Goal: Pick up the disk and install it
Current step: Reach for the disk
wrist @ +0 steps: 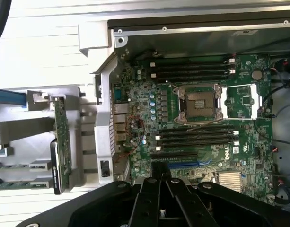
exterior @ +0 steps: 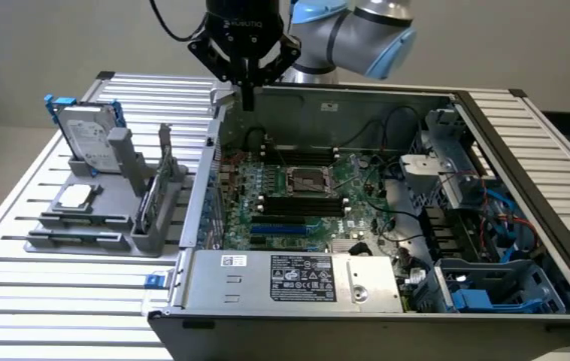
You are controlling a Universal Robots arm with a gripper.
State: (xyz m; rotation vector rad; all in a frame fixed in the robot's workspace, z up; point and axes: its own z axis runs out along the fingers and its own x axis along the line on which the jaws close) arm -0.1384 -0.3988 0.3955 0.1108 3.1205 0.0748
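The gripper (exterior: 248, 99) hangs with its fingers pressed together, holding nothing, above the inside of the open computer case (exterior: 365, 105) (on the side nearest the grey rack). The disk (exterior: 89, 134) stands upright in that rack (exterior: 95, 241), outside the case on the exterior view's left and well apart from the gripper. Its blue frame shows along the top edge. A green card (wrist: 63, 137) stands on edge in the rack just beside the case, and a small square chip (exterior: 74, 197) lies flat farther from the case. Inside the case the motherboard (wrist: 197, 118) lies exposed.
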